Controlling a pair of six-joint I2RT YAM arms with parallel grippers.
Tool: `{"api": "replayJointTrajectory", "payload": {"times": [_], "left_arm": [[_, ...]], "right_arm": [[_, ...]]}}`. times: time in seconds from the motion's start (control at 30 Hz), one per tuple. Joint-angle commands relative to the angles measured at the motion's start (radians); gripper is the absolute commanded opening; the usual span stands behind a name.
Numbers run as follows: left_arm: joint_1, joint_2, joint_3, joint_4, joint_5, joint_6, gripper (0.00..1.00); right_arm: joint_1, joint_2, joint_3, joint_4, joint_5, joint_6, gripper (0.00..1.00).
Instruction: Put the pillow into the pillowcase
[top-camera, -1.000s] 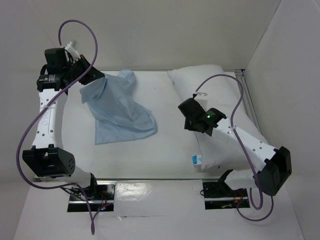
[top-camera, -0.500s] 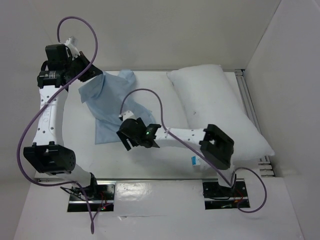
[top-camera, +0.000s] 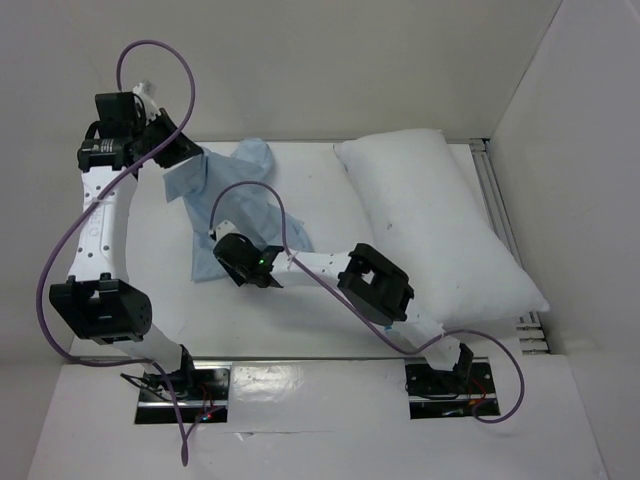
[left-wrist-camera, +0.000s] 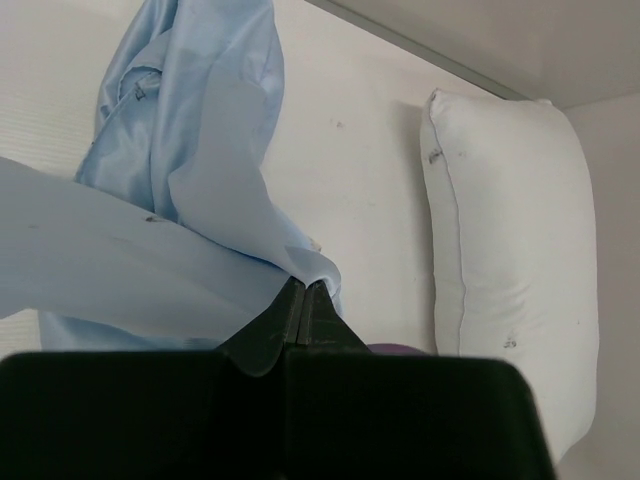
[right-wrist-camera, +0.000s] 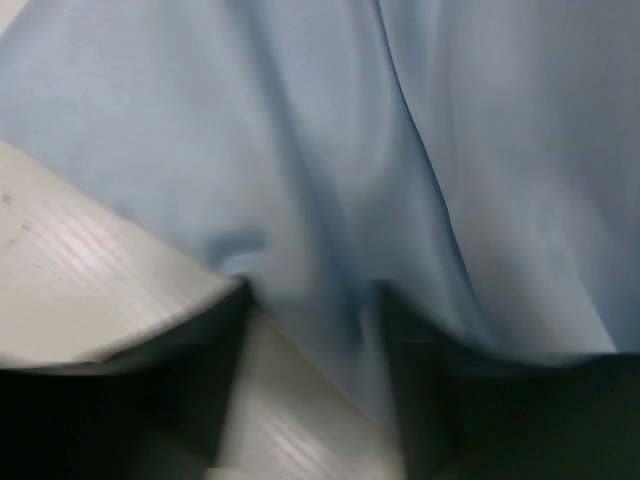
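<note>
Left pincer (left-wrist-camera: 303, 292) pinching pillowcase (left-wrist-camera: 200, 170) corner | right pincer (right-wrist-camera: 315, 305) straddling near edge

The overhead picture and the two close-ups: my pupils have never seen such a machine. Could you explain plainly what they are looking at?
The machine is two robot arms bolted at the near edge of a white table. The overhead picture comes from a fixed camera above and behind them. The two close-ups come from a small camera on each wrist, so each shows its own fingers. On the table lie a plump white pillow and a thin light blue pillowcase. The left gripper is shut on an edge of the pillowcase at the far side, holding it up. The right gripper reaches across to the near part of the pillowcase. Its fingers are apart with fabric between them.
</note>
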Motion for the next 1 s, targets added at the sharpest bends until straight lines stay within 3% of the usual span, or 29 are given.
{"api": "replayJointTrajectory", "payload": {"times": [0.0,0.07,0.1,0.23,0.43,0.7,0.97], "left_arm": [[0.015,-0.006,0.031,0.018,-0.005,0.019,0.0],[0.026,-0.015,0.031,0.018,-0.005,0.019,0.0],[0.026,-0.015,0.031,0.018,-0.005,0.019,0.0],[0.035,-0.015,0.049,0.018,-0.005,0.019,0.0],[0.053,-0.033,0.088,0.018,0.004,-0.013,0.0],[0.053,-0.151,0.097,0.08,0.17,-0.077,0.0],[0.053,-0.384,0.129,0.208,0.242,-0.134,0.0]], "right_arm": [[-0.021,0.027,0.033,0.017,-0.025,-0.017,0.41],[-0.021,-0.014,0.003,0.005,-0.025,-0.003,0.09],[-0.021,-0.04,-0.017,0.005,-0.016,-0.003,0.0],[-0.021,-0.27,-0.21,0.074,0.015,0.002,0.0],[-0.085,-0.737,-0.484,0.123,-0.016,-0.031,0.0],[-0.096,-1.158,-0.472,0.027,0.128,-0.06,0.0],[-0.096,-1.343,-0.357,0.005,0.137,-0.101,0.0]]}}
